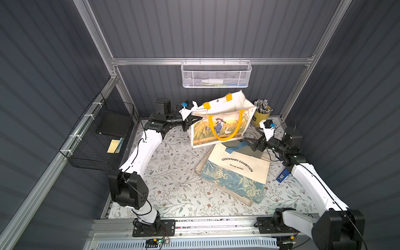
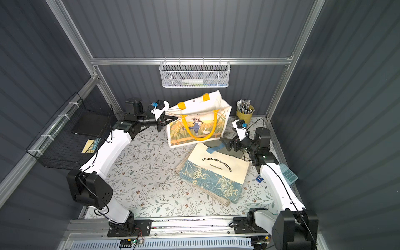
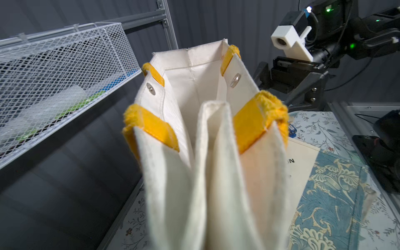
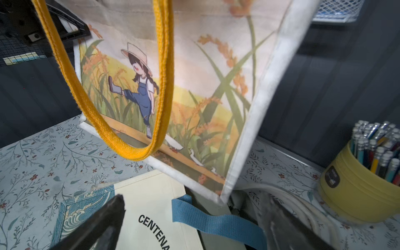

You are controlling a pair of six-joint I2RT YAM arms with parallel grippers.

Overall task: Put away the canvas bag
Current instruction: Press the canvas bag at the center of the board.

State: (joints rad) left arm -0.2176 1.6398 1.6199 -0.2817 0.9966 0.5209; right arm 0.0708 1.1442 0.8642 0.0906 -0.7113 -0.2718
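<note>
A folded cream canvas bag (image 1: 238,166) (image 2: 218,166) printed "CENTENARY EXHIBITION" lies on top of a stack on the table. Its blue strap (image 1: 234,148) (image 4: 216,220) points toward the back. Behind it a white picture tote (image 1: 218,127) (image 2: 194,127) with yellow handles stands upright, its mouth (image 3: 194,86) open. My left gripper (image 1: 198,118) (image 2: 173,118) is shut on the tote's folded left side rim. In the left wrist view the fabric hides the fingers. My right gripper (image 1: 247,145) (image 4: 194,201) stands open over the blue strap, at the tote's lower right corner, holding nothing.
A white mesh basket (image 1: 216,74) hangs on the back rail above the tote. On the left wall hangs a black wire basket (image 1: 101,134). A yellow cup of pencils (image 1: 262,115) stands at the back right. More folded bags (image 1: 225,190) lie beneath the printed one. A small blue item (image 1: 282,176) lies beside the right arm.
</note>
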